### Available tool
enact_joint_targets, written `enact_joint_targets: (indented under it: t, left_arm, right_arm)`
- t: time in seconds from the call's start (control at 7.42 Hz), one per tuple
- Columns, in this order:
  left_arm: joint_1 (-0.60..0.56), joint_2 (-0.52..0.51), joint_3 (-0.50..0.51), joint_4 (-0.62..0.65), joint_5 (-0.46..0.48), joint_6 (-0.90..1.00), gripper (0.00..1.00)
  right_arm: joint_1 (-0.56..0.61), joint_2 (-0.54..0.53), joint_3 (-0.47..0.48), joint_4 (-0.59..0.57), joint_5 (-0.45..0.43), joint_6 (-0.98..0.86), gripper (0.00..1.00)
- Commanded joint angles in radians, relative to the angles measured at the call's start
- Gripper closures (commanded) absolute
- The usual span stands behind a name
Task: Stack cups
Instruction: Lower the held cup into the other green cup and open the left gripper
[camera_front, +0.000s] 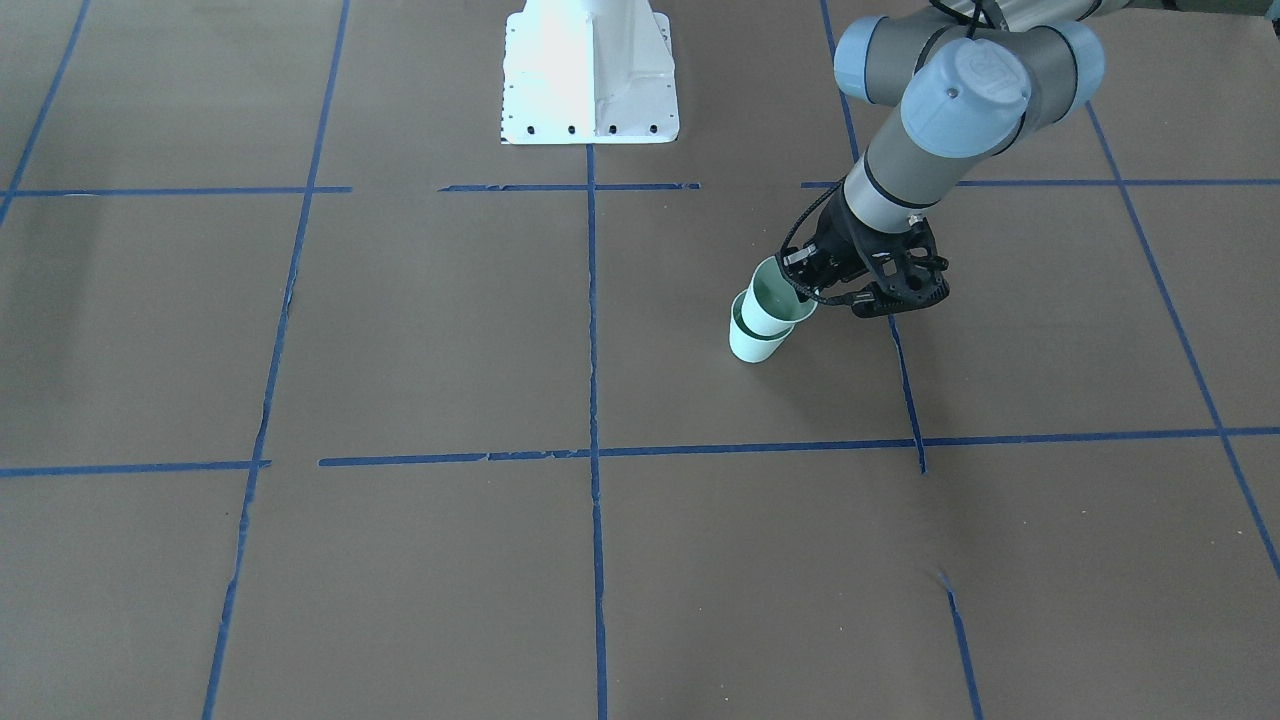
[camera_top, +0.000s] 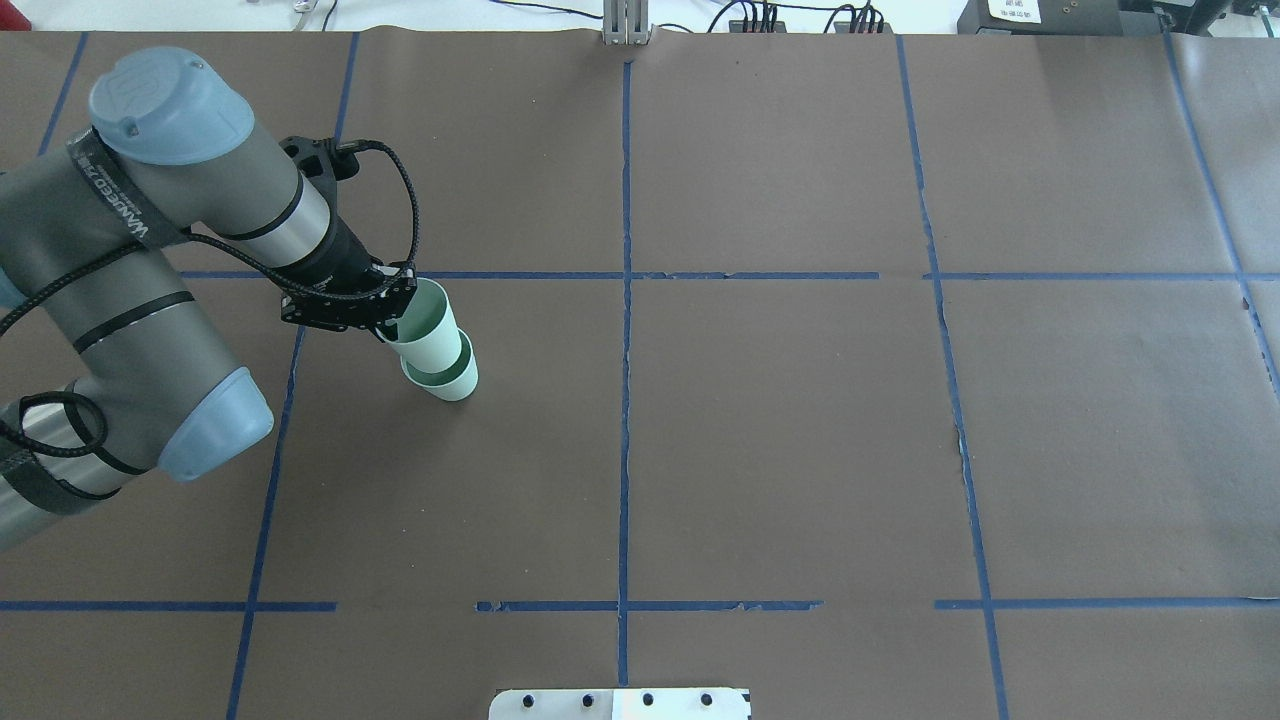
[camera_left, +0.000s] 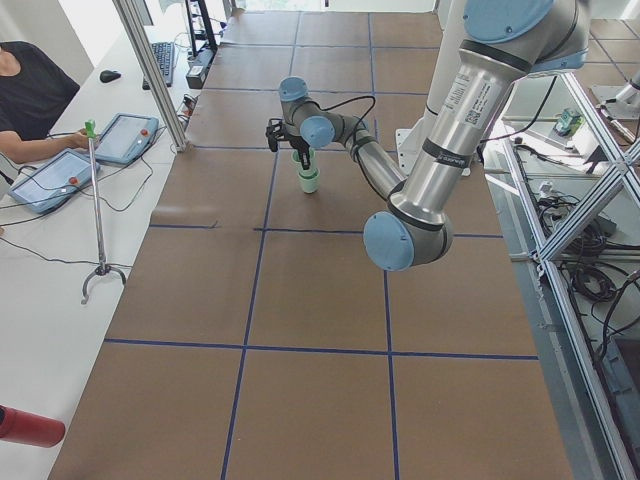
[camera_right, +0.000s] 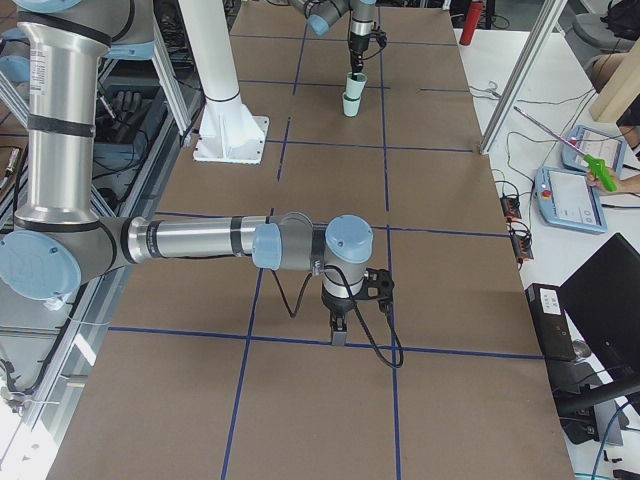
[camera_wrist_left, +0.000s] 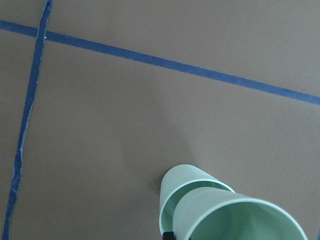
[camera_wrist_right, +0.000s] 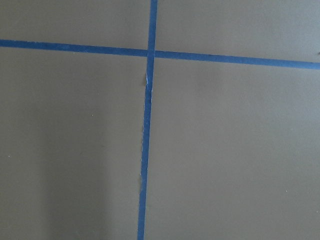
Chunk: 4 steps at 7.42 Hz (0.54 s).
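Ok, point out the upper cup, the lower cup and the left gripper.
upper cup (camera_top: 437, 343), overhead view, pale outer wall
lower cup (camera_top: 457, 387), overhead view, outer wall
left gripper (camera_top: 388, 322), overhead view, between its jaws

The cups (camera_front: 757, 345) look smooth matt plastic, the brown paper (camera_front: 420, 330) matt and creased.

left gripper (camera_top: 393, 325) tilts down, apparently clamped on the upper cup (camera_top: 435, 345) rim; right gripper (camera_right: 338, 338) points straight down, jaws unreadable.
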Motion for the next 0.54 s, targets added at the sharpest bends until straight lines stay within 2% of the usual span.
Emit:
enact_joint_targets:
  t: [0.0,0.4]
  left_arm:
    - [0.002,0.013,0.000,-0.040,0.006,0.008,0.00]
    - [-0.029,0.017,-0.023,-0.040,0.009,0.014,0.00]
  right_arm:
    - [0.000,0.000,0.000,0.000,0.000,0.000,0.00]
    - [0.000,0.000,0.000,-0.001,0.000,0.000,0.00]
